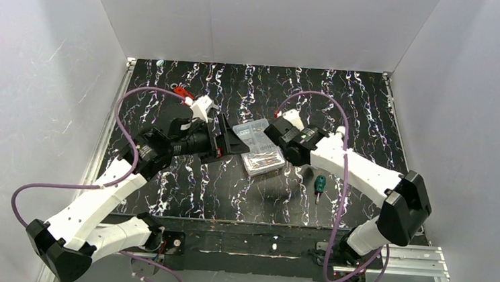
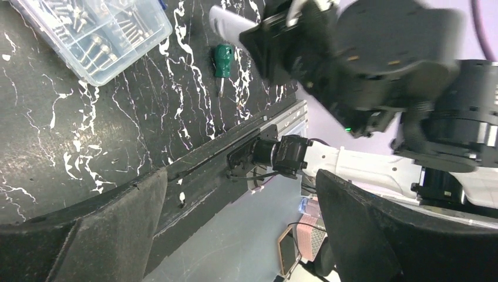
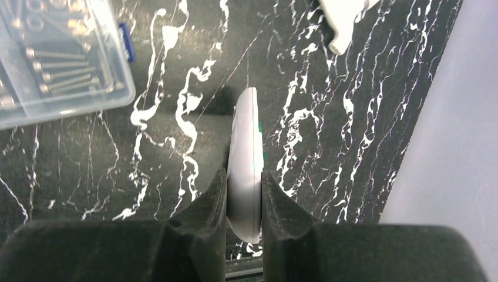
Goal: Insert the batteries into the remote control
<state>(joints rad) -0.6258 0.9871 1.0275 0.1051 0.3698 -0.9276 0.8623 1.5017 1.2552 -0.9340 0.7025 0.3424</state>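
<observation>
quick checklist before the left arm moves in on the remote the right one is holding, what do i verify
1. Grip: ok. The right gripper clamps the remote control across its flat faces.
2. Free hand: ok. The left gripper has its jaws wide, with nothing between them.
3. Supplies: cannot tell. No batteries can be made out in any view.
4. Battery compartment open and facing the left gripper: cannot tell. Only the remote's thin edge shows.
5. Clutter: ok. The clear box and the green screwdriver lie on the table, apart from the held remote.
</observation>
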